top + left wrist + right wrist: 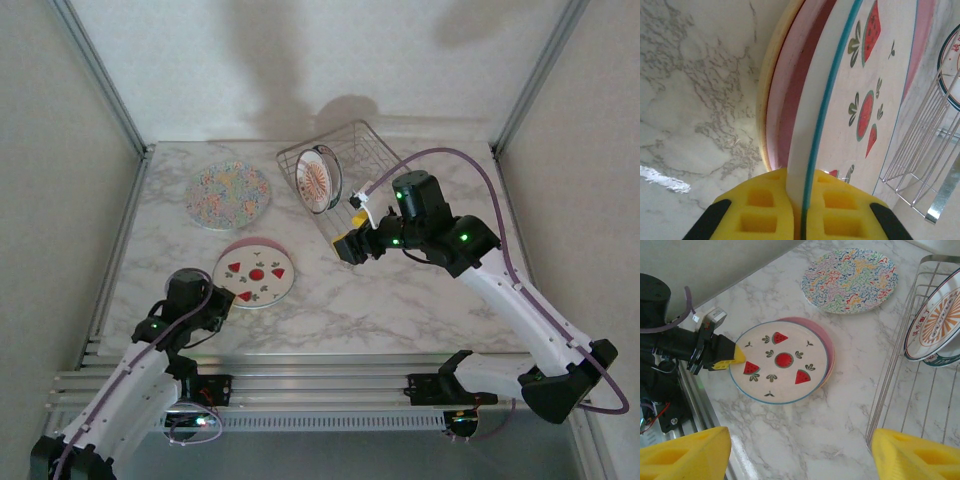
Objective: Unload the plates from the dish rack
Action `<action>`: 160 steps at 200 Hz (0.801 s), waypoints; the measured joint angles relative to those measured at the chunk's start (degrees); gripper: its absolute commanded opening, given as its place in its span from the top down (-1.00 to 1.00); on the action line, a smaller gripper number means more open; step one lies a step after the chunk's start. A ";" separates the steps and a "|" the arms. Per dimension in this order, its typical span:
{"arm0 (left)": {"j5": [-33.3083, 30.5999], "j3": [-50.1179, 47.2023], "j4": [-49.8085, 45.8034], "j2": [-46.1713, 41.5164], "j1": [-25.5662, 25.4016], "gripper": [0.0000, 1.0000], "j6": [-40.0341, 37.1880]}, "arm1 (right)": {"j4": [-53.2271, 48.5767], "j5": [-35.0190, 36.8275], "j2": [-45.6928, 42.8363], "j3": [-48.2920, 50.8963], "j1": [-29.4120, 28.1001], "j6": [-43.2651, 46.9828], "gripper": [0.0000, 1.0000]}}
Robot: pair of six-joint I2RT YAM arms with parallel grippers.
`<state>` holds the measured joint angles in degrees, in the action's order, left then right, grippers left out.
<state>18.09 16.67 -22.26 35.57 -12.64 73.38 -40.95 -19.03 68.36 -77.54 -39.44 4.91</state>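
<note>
A white plate with red-and-green motifs point(255, 272) point(782, 361) lies on top of a pink plate point(829, 347) on the marble table. My left gripper point(222, 296) point(800, 210) is shut on the white plate's near rim point(810, 165). A yellow-orange rim point(764, 100) shows under the pink one. The speckled plate point(228, 194) point(850, 274) lies flat further back. The sunburst plate point(318, 180) point(935, 322) stands on edge in the dish rack point(365, 150) point(900, 390). My right gripper point(355, 232) point(800, 455) hangs open above the near end of the rack.
The wire rack point(920, 165) stands at the back centre of the table. An aluminium rail point(300, 385) runs along the near edge. Frame posts point(100, 75) rise at the back corners. Bare marble point(400, 300) lies between the stacked plates and the right arm.
</note>
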 measured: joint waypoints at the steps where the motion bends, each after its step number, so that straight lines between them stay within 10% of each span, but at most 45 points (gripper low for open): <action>1: -0.02 0.00 0.07 0.07 0.00 1.00 0.00 | 0.00 0.00 0.00 0.00 0.00 0.00 -0.50; 75: -1.01 3.19 2.43 5.53 0.00 0.22 -3.39 | 1.09 0.22 0.85 0.00 -0.37 -0.70 -0.50; 160: -3.08 9.42 -5.99 8.44 0.00 0.15 -7.91 | 1.27 1.09 1.09 0.00 -0.57 -1.60 -0.50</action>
<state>15.00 26.09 -28.25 44.01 -12.64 65.47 -39.68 -17.93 69.45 -77.54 -40.01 3.31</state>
